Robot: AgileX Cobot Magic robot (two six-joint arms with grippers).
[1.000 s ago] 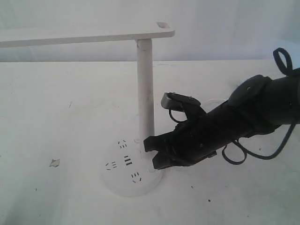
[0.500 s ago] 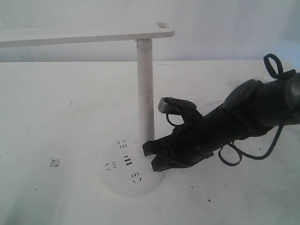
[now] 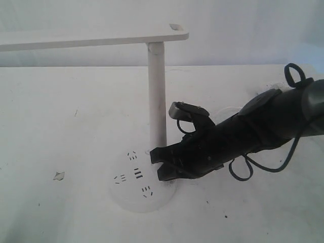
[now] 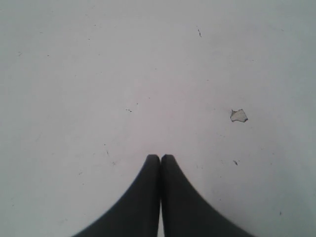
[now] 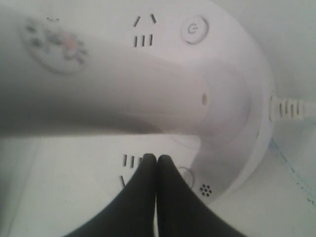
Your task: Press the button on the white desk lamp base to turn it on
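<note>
The white desk lamp stands mid-table with its slim pole (image 3: 157,96) upright and its long flat head bar (image 3: 91,38) reaching left. Its round white base (image 3: 132,195) shows dark socket slots. My right gripper (image 3: 154,163) is shut and empty, with its tips low over the disc's right side beside the pole foot. In the right wrist view the gripper (image 5: 157,158) partly covers a round button outline (image 5: 186,174) on the base (image 5: 247,74). Whether the tips touch it is unclear. A second button with a power symbol (image 5: 194,29) lies beyond the pole foot (image 5: 197,98). My left gripper (image 4: 160,157) is shut over bare table.
A white cable (image 5: 291,107) leaves the base's edge. A small scrap (image 3: 59,175) lies on the white table left of the base, and it also shows as a scrap (image 4: 239,115) in the left wrist view. The head bar overhangs the table's left half.
My right gripper has moved left and a little lower, from the disc's right rim to over its surface beside the pole foot. The lamp has not moved.
</note>
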